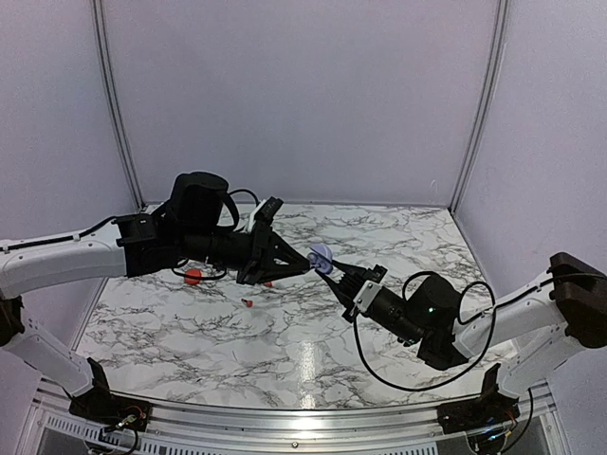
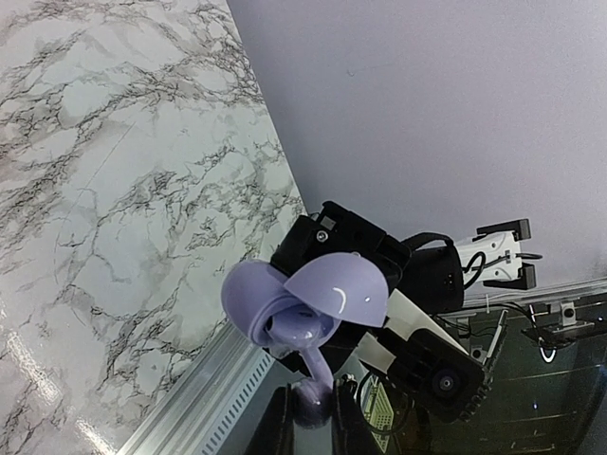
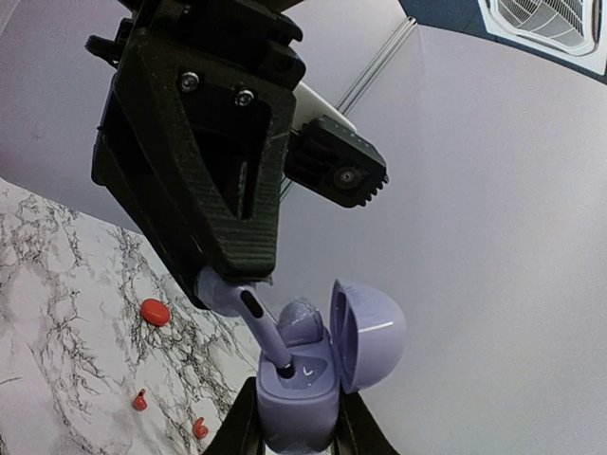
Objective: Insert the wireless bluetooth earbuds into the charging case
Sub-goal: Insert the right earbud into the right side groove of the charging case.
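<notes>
Above table [image 1: 285,351], clear of edges: left claw [image 1: 307,263] earbud [image 3: 254,316] in right claw [image 1: 334,273] case [image 3: 299,391].

I count one lilac charging case [image 3: 299,403] and two of its buds — a lilac earbud [image 3: 226,292] at its mouth, seemingly another seated inside. Left on the marble tabletop [image 3: 57,275]: one red disc [image 3: 155,311], two tiny red earbuds [image 3: 139,401].

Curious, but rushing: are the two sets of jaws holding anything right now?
Left gripper: jaws shut on the earbud.
Right gripper: jaws shut on the case.
</notes>
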